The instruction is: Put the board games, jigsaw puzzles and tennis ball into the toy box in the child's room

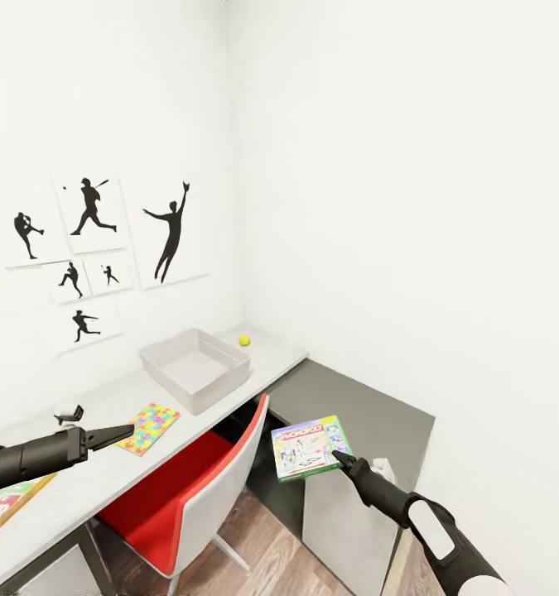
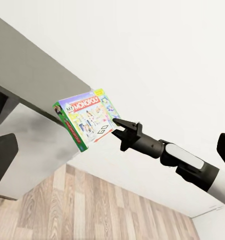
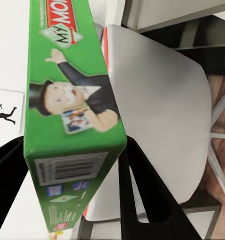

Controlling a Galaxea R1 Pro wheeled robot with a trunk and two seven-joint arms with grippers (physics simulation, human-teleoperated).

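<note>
The room has white walls, and black pictures of baseball players hang on the left wall. A long white table runs along that wall into the corner. Next to it sits a lower dark grey unit. The floor is made of brown wood planks.

The light grey toy box stands on the table near the far end. It looks empty inside. The little yellow-green tennis ball lies on the table just behind the box, near the corner. One jigsaw puzzle lies flat on the table, nearer to the robot than the box. Another colourful flat thing peeks in at the left edge of the table, but it is cut off and I cannot tell what it is.

A red and white chair is pushed in at the table.

The right gripper pinches the green-edged board game by its edge. The game is up in the air, over the chair and the grey unit, not on the table.

The left gripper hangs just above the table beside the puzzle. Its fingers look spread apart with nothing between them.
</note>
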